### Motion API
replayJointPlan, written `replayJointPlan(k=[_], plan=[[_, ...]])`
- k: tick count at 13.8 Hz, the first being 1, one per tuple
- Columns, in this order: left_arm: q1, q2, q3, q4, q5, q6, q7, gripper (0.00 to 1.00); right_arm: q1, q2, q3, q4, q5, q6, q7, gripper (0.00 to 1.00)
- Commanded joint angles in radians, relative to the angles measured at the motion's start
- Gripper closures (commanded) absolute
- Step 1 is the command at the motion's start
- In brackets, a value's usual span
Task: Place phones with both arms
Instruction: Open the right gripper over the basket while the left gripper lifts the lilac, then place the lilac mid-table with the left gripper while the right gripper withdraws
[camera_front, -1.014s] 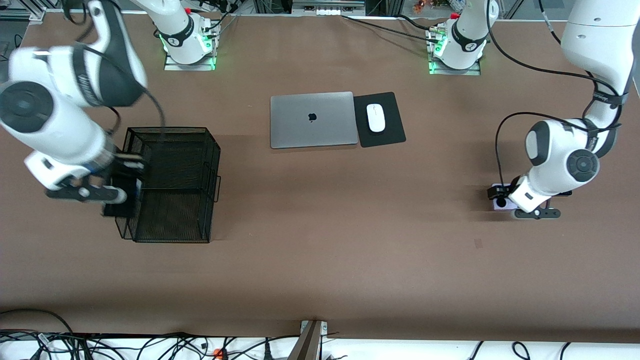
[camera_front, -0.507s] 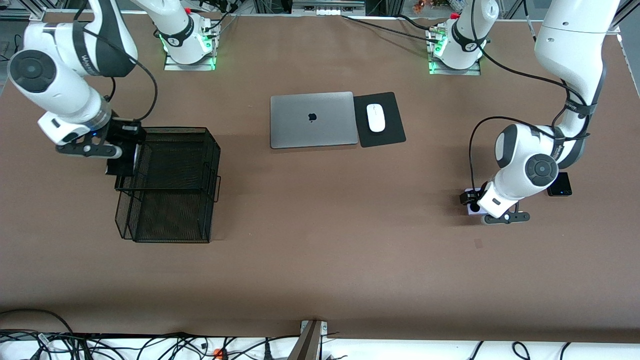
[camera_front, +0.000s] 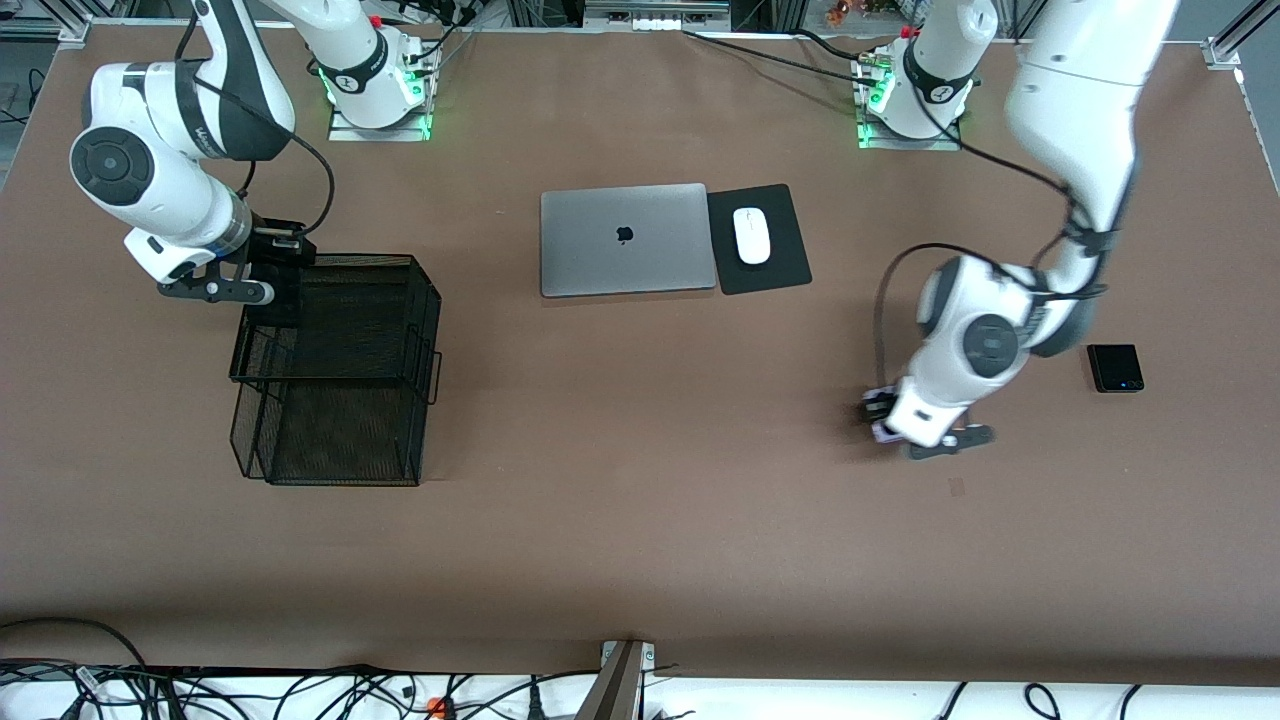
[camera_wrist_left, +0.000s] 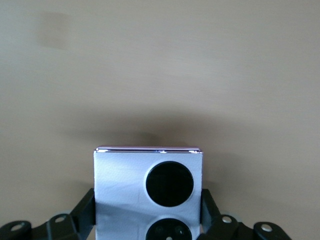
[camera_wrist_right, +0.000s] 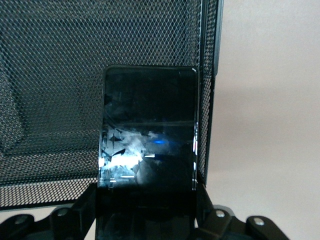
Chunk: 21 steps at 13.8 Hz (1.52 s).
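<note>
My right gripper (camera_front: 275, 288) is shut on the long slim black phone (camera_wrist_right: 148, 130) and holds it over the corner of the black mesh basket (camera_front: 335, 365) nearest the right arm's base. The basket's mesh wall (camera_wrist_right: 50, 75) fills most of the right wrist view. My left gripper (camera_front: 880, 415) is shut on the lilac phone (camera_wrist_left: 125, 185) with two black circles, holding it above bare table toward the left arm's end. The lilac phone shows as a sliver (camera_front: 882, 431) in the front view. The small black square phone (camera_front: 1115, 367) lies flat on the table, beside the left arm.
A closed silver laptop (camera_front: 625, 238) lies mid-table. Beside it a white mouse (camera_front: 751, 235) sits on a black pad (camera_front: 780, 265). Cables run along the table edge nearest the front camera.
My right gripper carried the black phone along the basket's side toward the right arm's base. My left gripper carried the lilac phone toward the table's middle, uncovering the small black square phone.
</note>
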Motion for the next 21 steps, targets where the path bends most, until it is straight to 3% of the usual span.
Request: replayJointPlan(k=[1, 5, 10, 11, 12, 13, 17, 18, 20, 21], plan=[[-0.111, 0.055, 0.016, 0.118, -0.019, -0.067, -0.138, 1.00, 0.011, 0.014, -0.011, -0.004, 0.018, 0.015, -0.010, 1.00], [-0.249, 0.091, 0.016, 0.219, -0.019, -0.114, -0.190, 1.00, 0.009, 0.069, -0.013, 0.001, 0.055, 0.059, -0.010, 1.00], [-0.431, 0.219, 0.007, 0.421, -0.024, -0.104, -0.124, 1.00, 0.009, 0.119, -0.013, 0.005, 0.060, 0.128, -0.010, 1.00], [-0.447, 0.249, -0.007, 0.466, -0.024, -0.104, -0.123, 1.00, 0.008, 0.126, -0.013, 0.007, 0.061, 0.130, -0.008, 0.96], [-0.450, 0.281, -0.021, 0.510, -0.024, -0.103, -0.109, 1.00, 0.008, 0.133, -0.013, 0.011, 0.063, 0.131, -0.008, 0.64], [-0.450, 0.317, -0.034, 0.547, -0.022, -0.101, -0.080, 0.96, 0.006, 0.144, -0.013, 0.015, 0.063, 0.144, -0.008, 0.43], [-0.450, 0.372, -0.036, 0.597, -0.022, -0.100, -0.077, 1.00, 0.006, 0.153, -0.023, 0.018, 0.063, 0.151, -0.008, 0.38], [-0.450, 0.374, -0.035, 0.597, -0.022, -0.100, -0.077, 1.00, 0.005, 0.153, -0.023, 0.021, 0.063, 0.151, -0.008, 0.30], [-0.449, 0.380, -0.035, 0.600, -0.024, -0.100, -0.083, 1.00, 0.005, 0.153, -0.025, 0.028, 0.063, 0.151, -0.007, 0.01], [-0.449, 0.381, -0.036, 0.603, -0.025, -0.098, -0.086, 0.78, 0.005, 0.152, -0.023, 0.037, 0.063, 0.147, -0.005, 0.00]])
